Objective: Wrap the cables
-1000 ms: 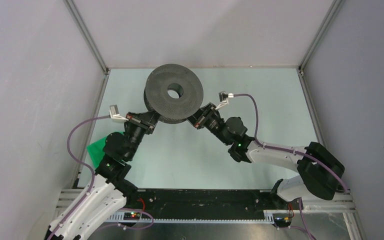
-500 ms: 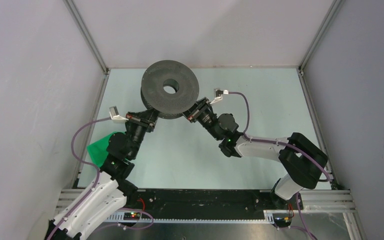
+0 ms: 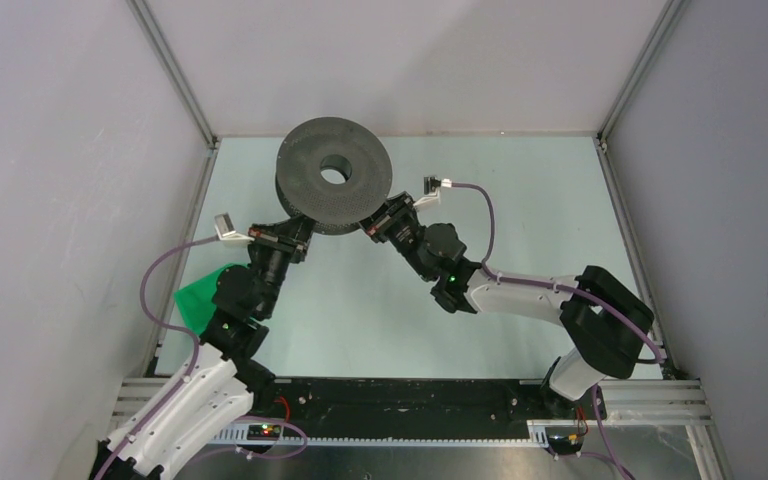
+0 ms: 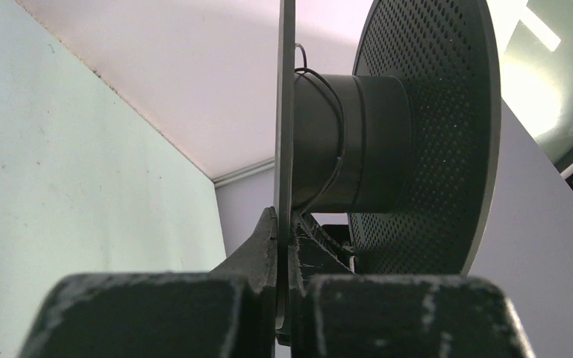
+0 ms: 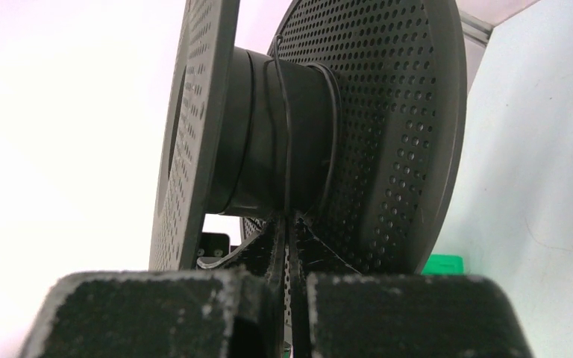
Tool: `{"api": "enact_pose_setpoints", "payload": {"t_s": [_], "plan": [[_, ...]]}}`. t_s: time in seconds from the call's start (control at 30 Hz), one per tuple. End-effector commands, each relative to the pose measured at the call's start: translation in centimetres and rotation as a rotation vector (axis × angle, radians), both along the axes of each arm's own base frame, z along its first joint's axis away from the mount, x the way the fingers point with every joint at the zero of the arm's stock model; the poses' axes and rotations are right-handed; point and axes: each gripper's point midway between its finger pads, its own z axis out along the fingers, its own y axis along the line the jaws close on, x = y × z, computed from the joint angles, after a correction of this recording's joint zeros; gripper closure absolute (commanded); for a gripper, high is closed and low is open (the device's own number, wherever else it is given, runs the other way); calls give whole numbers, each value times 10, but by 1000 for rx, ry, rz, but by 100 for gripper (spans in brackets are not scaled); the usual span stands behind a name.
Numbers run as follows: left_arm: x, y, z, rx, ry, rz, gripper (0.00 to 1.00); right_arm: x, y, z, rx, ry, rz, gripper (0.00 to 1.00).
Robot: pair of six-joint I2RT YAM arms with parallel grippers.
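Black thread-thin cable (image 5: 288, 164) loops the grey spool (image 3: 332, 190), upper centre overhead. Left gripper (image 4: 283, 246) pinches the spool's flange; right gripper (image 5: 286, 235) is clamped on the cable.

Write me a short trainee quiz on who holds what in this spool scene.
1. True or false: the right tool is open.
2. On the spool, the left tool grips: A) the hub, B) the edge of a flange, C) nothing.
3. Fill in: the thin black cable is wound around the spool's ____.
Key: 1 false, it is shut on the cable. 2 B. 3 hub.
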Motion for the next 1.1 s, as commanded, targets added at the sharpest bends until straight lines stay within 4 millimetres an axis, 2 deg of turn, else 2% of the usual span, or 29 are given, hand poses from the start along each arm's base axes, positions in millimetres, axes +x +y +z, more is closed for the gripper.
{"api": "enact_pose_setpoints", "payload": {"t_s": [0.0,0.17,0.4,0.53,0.93,1.07], "plan": [[-38,-13,66,-133,-216,-161,100,12,8,-38,-156,46,-57,100],[-38,-11,64,-136,-215,-149,100,10,4,-42,-199,62,-69,88],[-39,-6,65,-130,-228,-126,100,4,-5,-34,-233,43,-79,82],[-37,-5,62,-131,-219,-119,100,1,-10,-40,-280,63,-90,75],[-39,-3,62,-134,-226,-113,100,-3,-23,-44,-358,41,-66,66],[-40,-2,63,-140,-229,-113,100,-6,-33,-38,-374,2,-69,66]]}}
